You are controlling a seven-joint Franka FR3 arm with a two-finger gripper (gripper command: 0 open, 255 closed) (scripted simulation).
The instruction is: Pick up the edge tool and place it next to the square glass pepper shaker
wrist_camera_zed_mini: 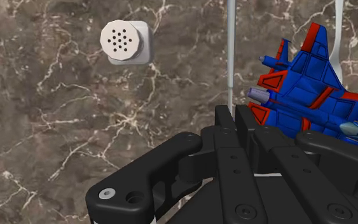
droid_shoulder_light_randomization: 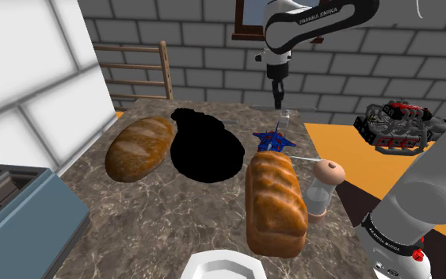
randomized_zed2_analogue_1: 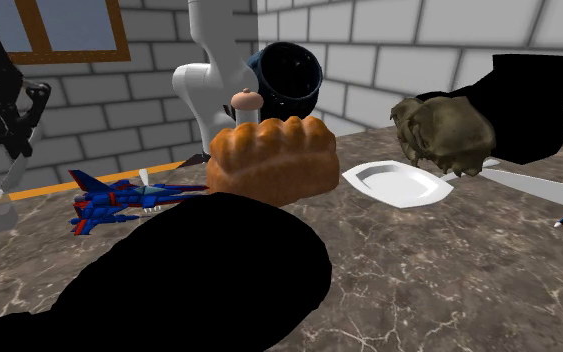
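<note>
One thin edge tool (wrist_camera_zed_mini: 230, 57) hangs clasped in the gripper (wrist_camera_zed_mini: 233, 112), held above the desk (wrist_camera_zed_mini: 56, 127) near the pepper shaker (wrist_camera_zed_mini: 126, 41), presumably for setting down beside it.

The toy jet (droid_shoulder_light_randomization: 274, 142) lies on the table (droid_shoulder_light_randomization: 142, 214) between loaf (droid_shoulder_light_randomization: 275, 202) and shaker (wrist_camera_zed_mini: 126, 42).

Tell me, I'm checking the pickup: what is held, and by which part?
A thin grey tool, clasped at its end between the jaws of the gripper; whether handle or blade, I cannot tell.
</note>
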